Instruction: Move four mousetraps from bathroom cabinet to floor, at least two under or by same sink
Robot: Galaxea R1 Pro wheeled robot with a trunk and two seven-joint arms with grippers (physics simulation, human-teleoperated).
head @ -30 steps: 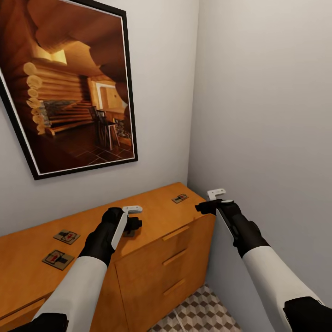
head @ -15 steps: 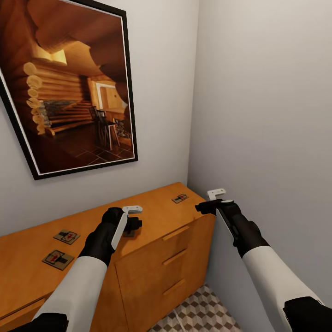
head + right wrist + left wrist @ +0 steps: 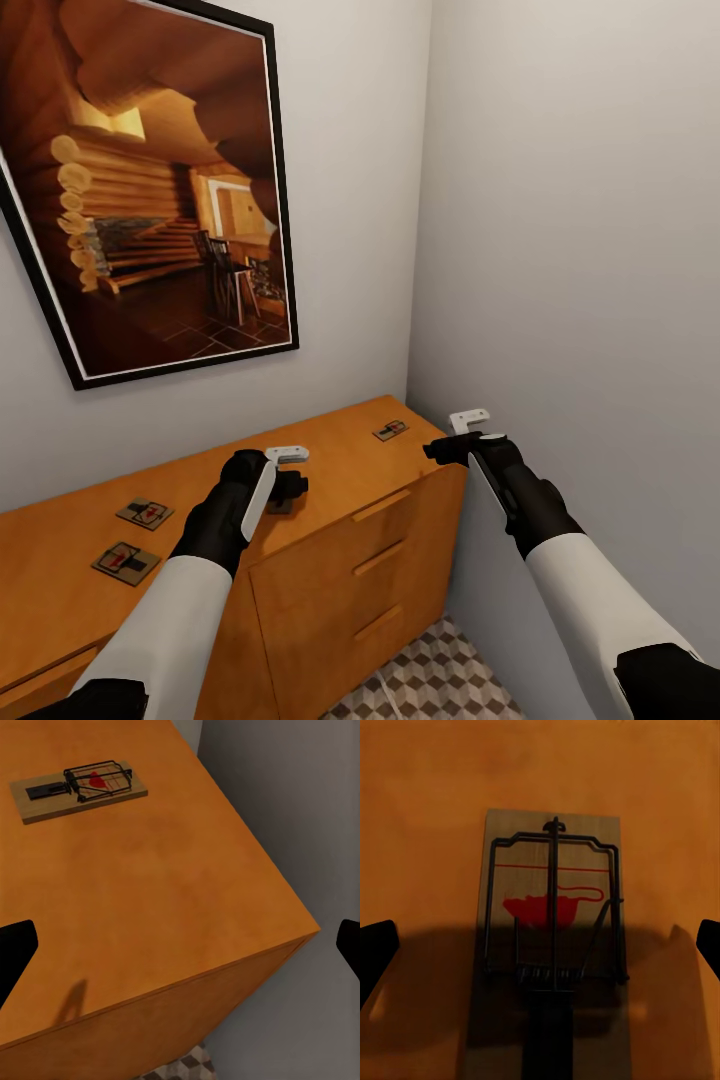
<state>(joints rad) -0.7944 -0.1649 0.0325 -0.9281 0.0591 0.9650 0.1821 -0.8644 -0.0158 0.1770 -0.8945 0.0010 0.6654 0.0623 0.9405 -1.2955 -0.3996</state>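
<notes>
On the flat top of the low orange-brown wooden cabinet (image 3: pixel 330 470), at its left end, lie two small flat wooden mousetraps (image 3: pixel 126 562) (image 3: pixel 145 514) with thin wire frames and red marks. Above them hangs a large black-framed picture of a log-cabin interior (image 3: pixel 150 190) on the pale matte wall. The left gripper (image 3: pixel 285 489) hangs over a third mousetrap (image 3: pixel 551 937); in the left wrist view its black fingertips (image 3: pixel 375 956) stand wide apart on either side of the board, not touching it. A fourth mousetrap (image 3: pixel 391 431) lies near the cabinet's right corner. The right gripper (image 3: pixel 450 447) hovers at that corner, its jaws spread wide with nothing between them. Below, cube-patterned floor tiles (image 3: pixel 440 680) show. Nothing has shifted since the earlier frames.
</notes>
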